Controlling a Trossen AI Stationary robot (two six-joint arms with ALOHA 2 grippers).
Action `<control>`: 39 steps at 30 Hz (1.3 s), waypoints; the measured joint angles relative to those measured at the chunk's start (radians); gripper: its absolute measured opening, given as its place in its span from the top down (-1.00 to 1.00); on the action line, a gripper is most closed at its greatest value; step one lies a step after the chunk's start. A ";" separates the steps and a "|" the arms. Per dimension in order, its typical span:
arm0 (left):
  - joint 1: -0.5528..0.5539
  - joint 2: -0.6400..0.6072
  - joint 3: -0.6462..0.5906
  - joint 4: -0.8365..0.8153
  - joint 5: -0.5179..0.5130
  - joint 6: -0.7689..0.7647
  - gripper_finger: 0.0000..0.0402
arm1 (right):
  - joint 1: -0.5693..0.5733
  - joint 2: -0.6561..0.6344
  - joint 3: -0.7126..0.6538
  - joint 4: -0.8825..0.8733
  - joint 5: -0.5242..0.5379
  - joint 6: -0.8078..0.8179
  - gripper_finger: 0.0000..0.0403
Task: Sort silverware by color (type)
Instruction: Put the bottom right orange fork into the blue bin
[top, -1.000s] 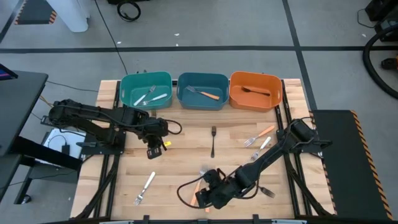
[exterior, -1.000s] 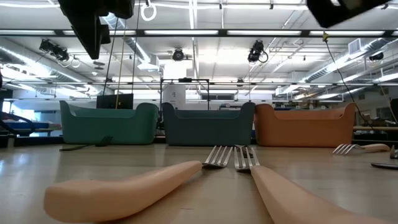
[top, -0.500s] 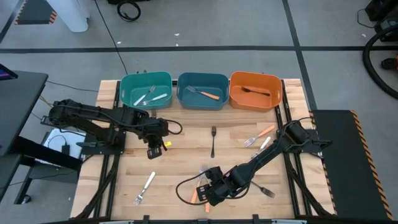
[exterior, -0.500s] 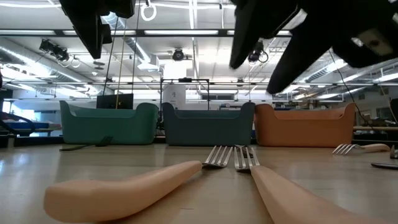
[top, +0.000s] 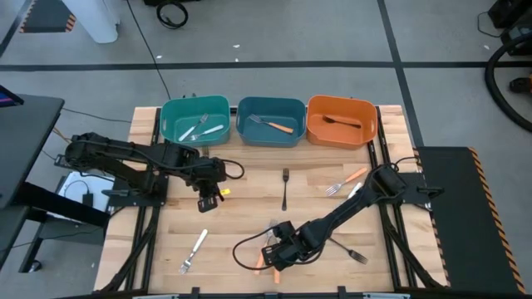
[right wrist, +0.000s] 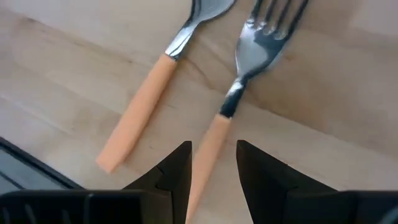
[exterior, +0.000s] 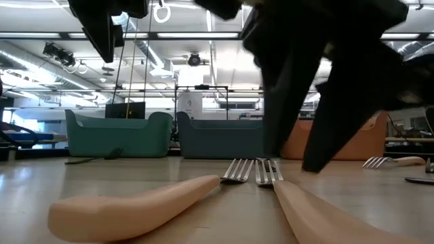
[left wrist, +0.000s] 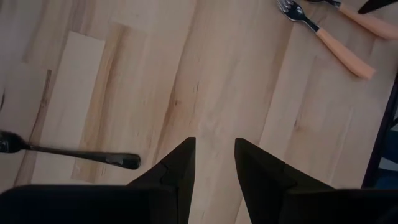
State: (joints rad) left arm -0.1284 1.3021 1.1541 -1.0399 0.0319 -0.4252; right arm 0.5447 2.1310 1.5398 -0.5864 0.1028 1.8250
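Observation:
Two orange-handled forks (right wrist: 146, 102) (right wrist: 214, 140) lie side by side on the wood near the table's near edge, also showing in the low view as fork (exterior: 135, 207) and fork (exterior: 319, 217). My right gripper (right wrist: 212, 165) (top: 274, 251) is open and low over them, one finger on each side of one fork's orange handle (right wrist: 208, 149) without touching it. My left gripper (top: 204, 199) (left wrist: 214, 162) is open and hovers left of centre. A black fork (top: 284, 187) lies mid-table, and a silver fork (top: 194, 249) lies near-left.
Along the far edge stand a teal bin (top: 169, 124), a blue bin (top: 246, 133) and an orange bin (top: 314, 131), each with forks inside. On the right side lie another orange-handled fork (top: 347, 179), a silver fork (top: 354, 192) and a black fork (top: 351, 253).
My right gripper has come down and moved a little toward the far edge, over the two orange-handled forks, and now fills the middle of the low view. The forks have not moved.

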 joint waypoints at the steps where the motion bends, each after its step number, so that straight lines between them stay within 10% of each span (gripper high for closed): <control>1: 0.000 0.000 0.000 0.000 0.000 0.000 0.40 | -0.001 0.006 0.000 -0.003 -0.004 0.000 0.33; 39: 0.000 0.000 0.000 0.018 0.000 0.027 0.40 | -0.029 0.012 -0.002 -0.005 0.001 0.014 0.38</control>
State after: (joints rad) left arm -0.1287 1.3022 1.1542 -1.0218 0.0318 -0.3981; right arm 0.5152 2.1429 1.5375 -0.5918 0.1040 1.8385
